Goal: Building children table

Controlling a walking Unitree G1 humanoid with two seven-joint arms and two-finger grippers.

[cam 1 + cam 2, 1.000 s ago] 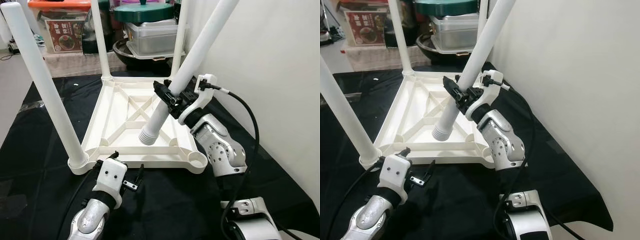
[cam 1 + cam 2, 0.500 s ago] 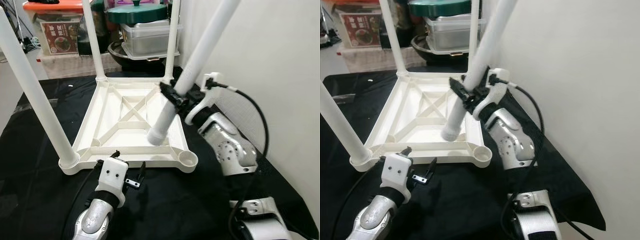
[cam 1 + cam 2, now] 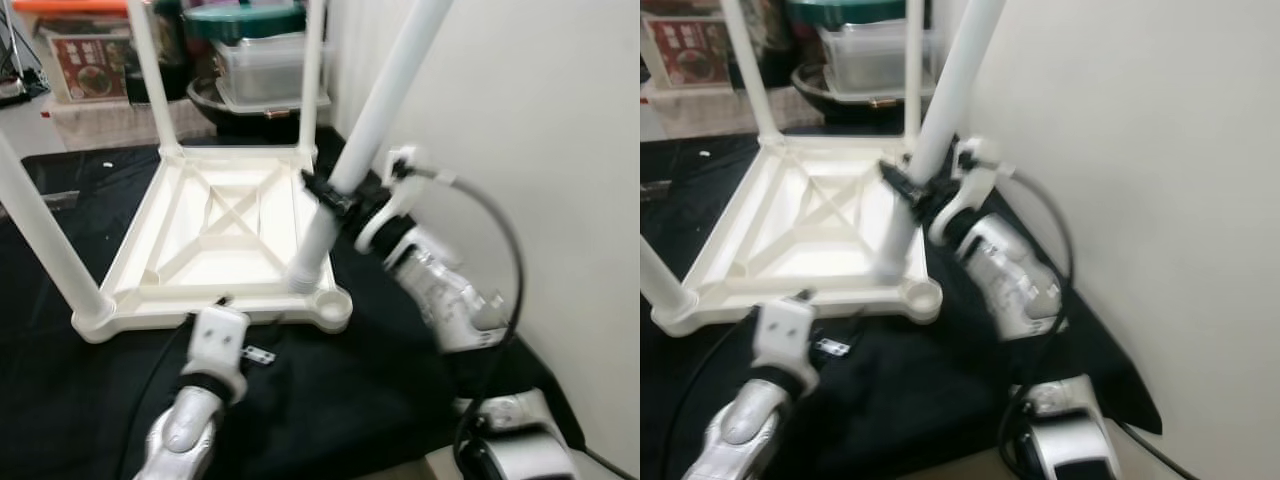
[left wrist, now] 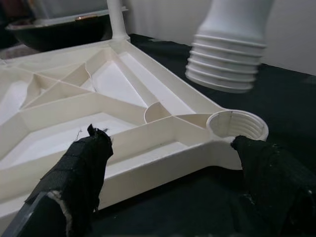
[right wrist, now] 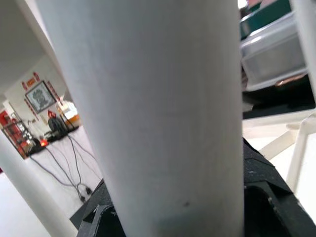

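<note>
The white plastic table leg [image 3: 372, 120] is being clamped by the right tool [image 3: 335, 200], threaded end hovering just beside the empty corner socket [image 4: 237, 125] of the upturned white tabletop frame [image 3: 215, 232] for screwing in. Left tool [image 4: 168, 168] is being held open near the frame edge, gripping nothing.

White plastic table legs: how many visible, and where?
4. Three stand screwed into the upturned white tabletop: near-left, far-left, far-right. The fourth is tilted in the right gripper, above the empty socket.

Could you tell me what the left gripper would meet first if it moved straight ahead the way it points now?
Most likely the near rail of the upturned white tabletop, lying straight ahead of the open left gripper, beside the empty corner socket; depth is uncertain.
</note>
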